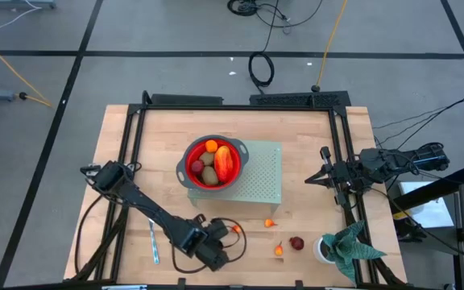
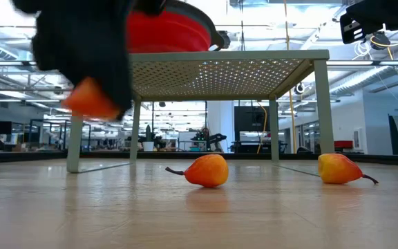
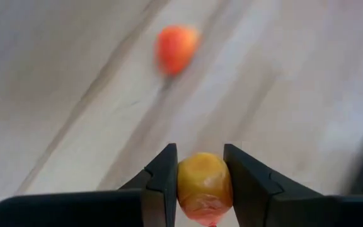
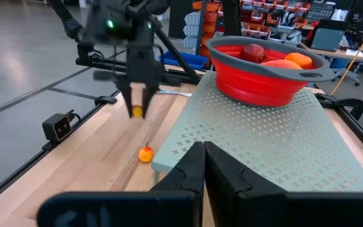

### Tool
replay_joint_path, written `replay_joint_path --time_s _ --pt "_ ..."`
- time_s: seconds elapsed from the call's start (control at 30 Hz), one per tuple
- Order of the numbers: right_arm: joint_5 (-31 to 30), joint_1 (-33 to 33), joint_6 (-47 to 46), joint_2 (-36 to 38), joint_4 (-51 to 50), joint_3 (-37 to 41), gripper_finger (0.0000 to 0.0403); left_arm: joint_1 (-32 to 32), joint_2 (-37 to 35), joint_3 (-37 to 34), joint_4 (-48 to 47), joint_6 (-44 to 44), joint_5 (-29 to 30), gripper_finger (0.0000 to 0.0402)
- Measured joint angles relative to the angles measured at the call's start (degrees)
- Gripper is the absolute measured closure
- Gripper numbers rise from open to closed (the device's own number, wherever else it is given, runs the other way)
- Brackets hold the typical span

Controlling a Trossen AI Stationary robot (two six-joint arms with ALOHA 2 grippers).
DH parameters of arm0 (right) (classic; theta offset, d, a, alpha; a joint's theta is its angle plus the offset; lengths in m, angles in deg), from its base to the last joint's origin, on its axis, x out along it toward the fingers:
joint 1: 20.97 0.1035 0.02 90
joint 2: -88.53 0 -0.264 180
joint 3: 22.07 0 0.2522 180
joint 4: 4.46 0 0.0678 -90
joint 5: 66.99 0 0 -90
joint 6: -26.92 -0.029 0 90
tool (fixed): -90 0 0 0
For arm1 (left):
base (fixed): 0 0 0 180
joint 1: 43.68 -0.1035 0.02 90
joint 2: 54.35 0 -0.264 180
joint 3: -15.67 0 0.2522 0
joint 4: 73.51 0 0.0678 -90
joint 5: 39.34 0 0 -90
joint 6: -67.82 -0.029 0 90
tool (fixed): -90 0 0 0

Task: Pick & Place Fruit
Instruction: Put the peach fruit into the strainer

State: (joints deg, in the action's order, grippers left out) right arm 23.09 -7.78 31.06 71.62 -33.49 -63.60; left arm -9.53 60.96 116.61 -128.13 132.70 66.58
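Observation:
My left gripper [image 1: 234, 232] hangs over the table's near middle, shut on a small orange fruit [image 3: 203, 183] that also shows in the right wrist view [image 4: 137, 112]. Two more small orange fruits [image 1: 271, 222] [image 1: 279, 250] and a dark red round one [image 1: 296, 242] lie on the wood to its right. A red bowl [image 1: 192, 153] holding kiwis, a long red-orange piece and other fruit stands on a pale green perforated stand [image 1: 260, 181]. My right gripper [image 1: 308, 179] waits shut at the table's right side, above the table. My left gripper pinches the small orange fruit by two opposite sides [image 3: 183, 183] between its two fingers. The fingers [image 4: 133, 94] come from above, pointing steeply down. The fruit is lifted clear of the table and part of it shows below the fingertips [image 2: 88, 100].
A silver knife [image 1: 153, 242] lies near the table's front left. A leafy plant in a white pot [image 1: 345, 250] stands at the front right corner. Black rails [image 1: 131, 141] run along the table's left and right sides. Bare wood lies left of the stand.

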Motion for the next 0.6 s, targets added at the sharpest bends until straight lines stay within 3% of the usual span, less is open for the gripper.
replay_joint_path --time_s 0.27,0.6 --pt "0.0 -0.02 0.0 0.0 0.02 0.0 0.0399 0.0 -0.07 10.85 0.26 -7.16 3.01 0.0296" --pt "0.0 -0.01 0.0 0.0 0.02 0.0 0.0399 -0.04 -0.07 21.91 0.92 -18.17 17.56 0.0295"
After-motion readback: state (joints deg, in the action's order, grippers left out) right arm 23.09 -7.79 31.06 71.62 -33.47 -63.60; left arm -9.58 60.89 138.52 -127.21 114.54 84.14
